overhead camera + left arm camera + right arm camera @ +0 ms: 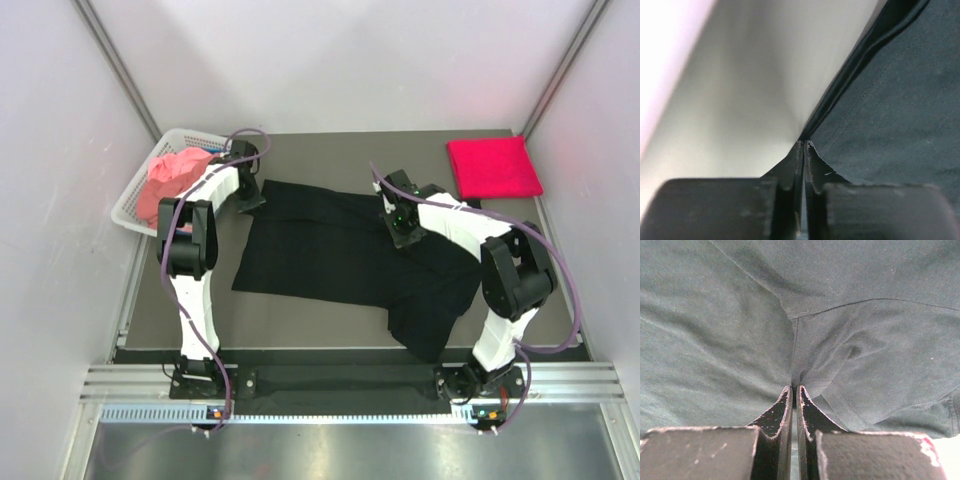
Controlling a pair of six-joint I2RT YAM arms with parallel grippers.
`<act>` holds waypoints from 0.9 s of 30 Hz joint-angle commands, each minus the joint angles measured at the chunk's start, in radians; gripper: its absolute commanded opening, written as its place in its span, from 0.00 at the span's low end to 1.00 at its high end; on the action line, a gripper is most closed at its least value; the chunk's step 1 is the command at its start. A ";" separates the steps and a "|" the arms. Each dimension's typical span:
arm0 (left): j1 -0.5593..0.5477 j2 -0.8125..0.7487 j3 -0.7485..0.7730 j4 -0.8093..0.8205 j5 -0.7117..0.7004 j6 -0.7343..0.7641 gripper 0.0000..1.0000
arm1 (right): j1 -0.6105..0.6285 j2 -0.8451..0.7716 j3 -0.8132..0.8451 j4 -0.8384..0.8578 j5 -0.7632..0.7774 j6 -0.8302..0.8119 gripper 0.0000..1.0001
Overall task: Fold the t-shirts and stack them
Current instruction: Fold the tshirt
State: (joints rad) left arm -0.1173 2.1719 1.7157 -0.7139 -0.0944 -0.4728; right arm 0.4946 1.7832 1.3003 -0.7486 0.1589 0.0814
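One black t-shirt (330,255) spread mid-table, left gripper (804,145) clamps its far-left edge, right gripper (794,389) pinches cloth at its far-right side, folded red t-shirt (493,167) far right, pink t-shirt (170,175) in the basket (133,203).

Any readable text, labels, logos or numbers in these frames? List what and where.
None readable in any view.
black t-shirt: plain, with no print or tag in the overhead view or either wrist close-up.
red t-shirt: folded, plain.
basket: bare white lattice, no marking.
coloured spots by the arm bases: too small to tell if they carry text.
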 commanded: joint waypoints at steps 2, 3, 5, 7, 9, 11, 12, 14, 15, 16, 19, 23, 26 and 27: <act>-0.001 -0.070 -0.007 -0.009 0.007 0.010 0.18 | 0.002 -0.039 -0.007 -0.031 -0.012 -0.009 0.00; -0.001 -0.086 -0.020 0.004 0.012 0.011 0.22 | 0.002 -0.038 -0.006 -0.029 -0.016 -0.008 0.00; -0.001 -0.122 -0.060 0.055 0.030 0.019 0.31 | 0.002 -0.036 -0.007 -0.021 -0.024 -0.006 0.00; -0.001 -0.129 -0.077 0.079 0.064 0.022 0.34 | 0.002 -0.036 -0.012 -0.012 -0.027 -0.006 0.00; -0.001 -0.115 -0.079 0.073 0.077 0.022 0.34 | 0.004 -0.034 -0.013 -0.009 -0.028 -0.005 0.00; -0.001 -0.094 -0.080 0.051 0.071 0.020 0.35 | 0.002 -0.033 -0.013 -0.011 -0.035 -0.003 0.00; -0.001 -0.087 -0.083 0.051 0.068 0.020 0.36 | 0.002 -0.034 -0.013 -0.008 -0.036 -0.003 0.00; -0.001 -0.078 -0.093 0.054 0.061 0.026 0.36 | 0.002 -0.034 -0.015 -0.006 -0.033 -0.003 0.00; -0.001 -0.072 -0.094 0.060 0.061 0.028 0.35 | 0.002 -0.036 -0.015 -0.006 -0.033 -0.003 0.00; -0.001 -0.060 -0.091 0.059 0.061 0.036 0.32 | 0.002 -0.036 -0.016 -0.008 -0.032 -0.005 0.00; -0.001 -0.029 -0.058 0.042 0.042 0.033 0.12 | 0.002 -0.036 -0.021 -0.006 -0.022 -0.006 0.00; -0.001 -0.004 0.004 -0.005 -0.010 0.030 0.00 | -0.001 -0.042 -0.029 -0.023 -0.002 -0.005 0.00; -0.001 0.006 0.030 -0.018 -0.079 0.031 0.00 | -0.002 -0.051 -0.033 -0.038 -0.007 -0.019 0.00; 0.001 0.011 0.038 -0.024 -0.094 0.034 0.00 | -0.002 -0.053 -0.033 -0.041 -0.006 -0.025 0.00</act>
State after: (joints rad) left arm -0.1226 2.1643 1.7023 -0.7227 -0.0914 -0.4465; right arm 0.4946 1.7809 1.2751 -0.7464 0.1383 0.0769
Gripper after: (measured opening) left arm 0.011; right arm 0.012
